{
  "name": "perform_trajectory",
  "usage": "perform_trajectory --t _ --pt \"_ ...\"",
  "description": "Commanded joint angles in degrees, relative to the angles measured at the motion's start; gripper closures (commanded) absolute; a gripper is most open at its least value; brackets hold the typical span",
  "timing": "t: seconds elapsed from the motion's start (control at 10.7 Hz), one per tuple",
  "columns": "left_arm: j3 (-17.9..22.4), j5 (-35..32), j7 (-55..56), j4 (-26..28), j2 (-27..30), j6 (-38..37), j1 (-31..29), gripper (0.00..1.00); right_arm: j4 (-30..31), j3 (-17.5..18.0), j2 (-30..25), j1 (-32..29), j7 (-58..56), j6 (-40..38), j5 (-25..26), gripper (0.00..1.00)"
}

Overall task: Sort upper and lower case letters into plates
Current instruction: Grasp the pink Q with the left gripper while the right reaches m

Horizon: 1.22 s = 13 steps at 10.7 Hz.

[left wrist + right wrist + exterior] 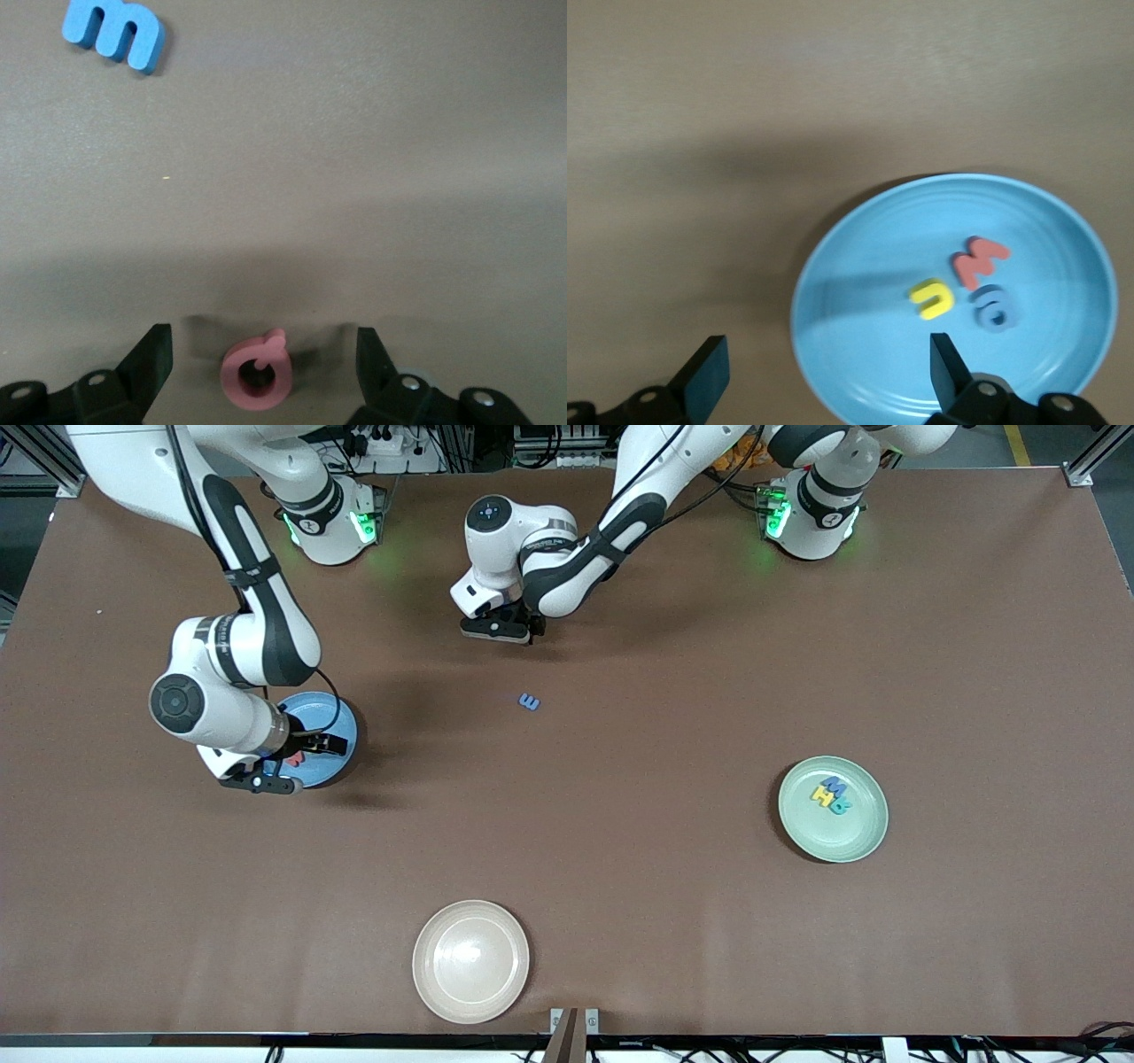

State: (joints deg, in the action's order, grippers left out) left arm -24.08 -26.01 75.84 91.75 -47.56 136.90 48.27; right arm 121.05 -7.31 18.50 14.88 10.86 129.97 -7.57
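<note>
My left gripper (501, 631) hangs low over the table between the two bases. It is open, and a small pink-red letter (257, 377) lies on the mat between its fingers (151, 361), with a gap on each side. A blue letter m (529, 701) (113, 32) lies on the mat nearer the front camera. My right gripper (292, 763) (828, 372) is open and empty over the mid-blue plate (342, 723) (1050, 232). That plate holds a yellow letter (932, 298), a red letter (980, 261) and a blue letter (992, 309). The mint green plate (852, 841) holds three letters (831, 794).
A cream-beige plate (470, 960) sits empty near the table's front edge. Brown mat covers the table between the plates. The mint green plate is toward the left arm's end, the blue plate toward the right arm's end.
</note>
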Motion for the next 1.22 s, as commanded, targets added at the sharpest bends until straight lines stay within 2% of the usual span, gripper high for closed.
perform_trajectory --t 0.0,0.28,0.47,0.66,0.84,1.03,1.12 --pt "0.61 -1.94 2.65 -0.44 -0.78 1.18 0.68 0.41 -0.64 0.10 -0.13 0.76 2.67 0.01 -0.77 0.00" --pt "0.53 -1.85 3.96 0.36 -0.70 1.18 0.68 0.41 -0.56 0.10 0.66 3.39 6.53 0.99 -0.86 0.00" --pt "0.44 -1.76 4.84 1.06 -0.52 1.18 0.68 0.40 -0.29 0.19 1.27 2.96 6.81 0.64 -1.21 0.00" --pt "0.09 -1.76 5.29 2.37 -0.26 1.09 0.68 0.40 -0.55 0.19 2.16 3.49 6.72 0.99 -6.29 0.00" --pt "-0.18 -1.76 5.29 2.73 -0.08 1.00 0.68 0.42 -0.99 0.19 2.24 4.10 7.59 1.07 -6.58 0.00" --pt "-0.18 -1.76 5.20 2.73 0.36 0.57 0.60 0.57 -1.17 0.37 2.16 5.77 10.06 1.25 -6.58 0.00" --pt "-0.18 -1.68 5.11 2.64 0.36 0.48 0.51 0.72 -1.52 0.89 2.16 5.95 10.06 1.08 -6.58 0.00"
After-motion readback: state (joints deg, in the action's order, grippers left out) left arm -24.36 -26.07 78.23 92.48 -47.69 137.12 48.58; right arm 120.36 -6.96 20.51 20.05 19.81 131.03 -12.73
